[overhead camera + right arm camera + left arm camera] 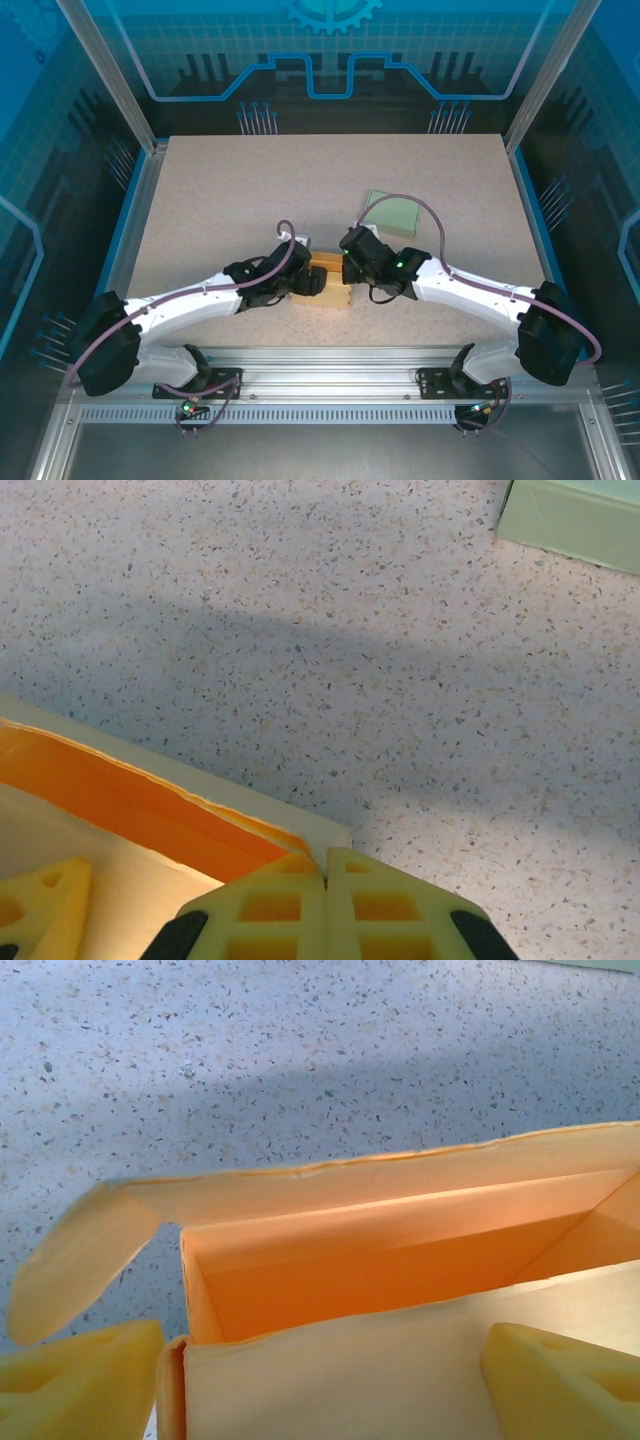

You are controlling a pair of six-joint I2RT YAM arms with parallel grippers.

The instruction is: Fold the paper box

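The paper box [333, 292] is pale yellow outside and orange inside, and lies on the table between both arms. In the left wrist view the box [400, 1250] is open at the top, with a rounded flap [75, 1260] sticking out to the left. My left gripper [322, 1348] is open, with its yellow fingers [85, 1380] standing on either side of the box's cream near panel. My right gripper [326, 865] is shut on the thin edge of the box wall [230, 815] at its corner. From above, the left gripper [308, 280] and right gripper [350, 268] meet over the box.
A flat light green box [392, 213] lies on the speckled table behind the right arm and appears at the upper right in the right wrist view [575, 520]. Metal frame posts and blue panels surround the table [220, 190].
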